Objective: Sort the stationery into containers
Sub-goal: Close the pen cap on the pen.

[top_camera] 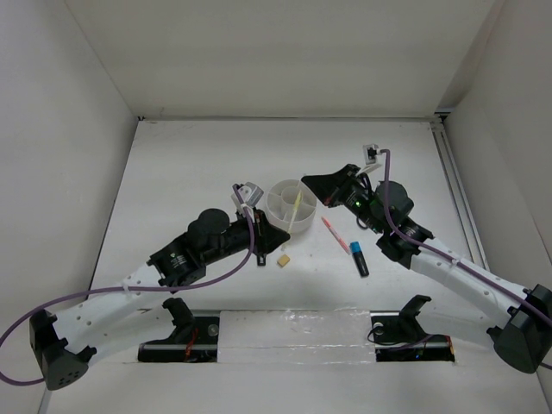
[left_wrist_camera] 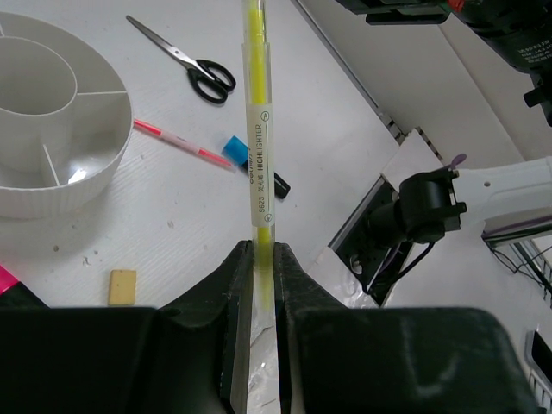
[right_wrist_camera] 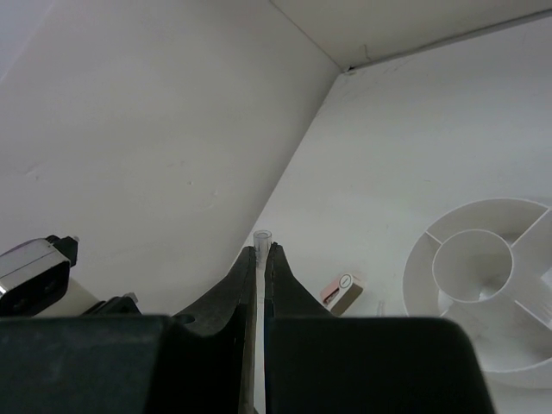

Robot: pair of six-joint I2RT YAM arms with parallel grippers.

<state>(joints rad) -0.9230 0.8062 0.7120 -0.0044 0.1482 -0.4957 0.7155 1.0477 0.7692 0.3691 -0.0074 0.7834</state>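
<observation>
Nearest the arm bases, a tan eraser [top_camera: 283,260] lies on the tabletop [top_camera: 198,164], with a blue-capped marker [top_camera: 359,258] to its right and a pink pen [top_camera: 334,234] just beyond. At centre frame, the left gripper [left_wrist_camera: 259,252] is clamped on a yellow highlighter [left_wrist_camera: 258,129], which slants over the right side of the white organizer [left_wrist_camera: 69,190]. Scissors [left_wrist_camera: 185,60] lie farther out in the left wrist view. Beyond the organizer, at its upper right, the right gripper [right_wrist_camera: 260,250] pinches a thin clear tube [right_wrist_camera: 261,235], only its tip showing.
</observation>
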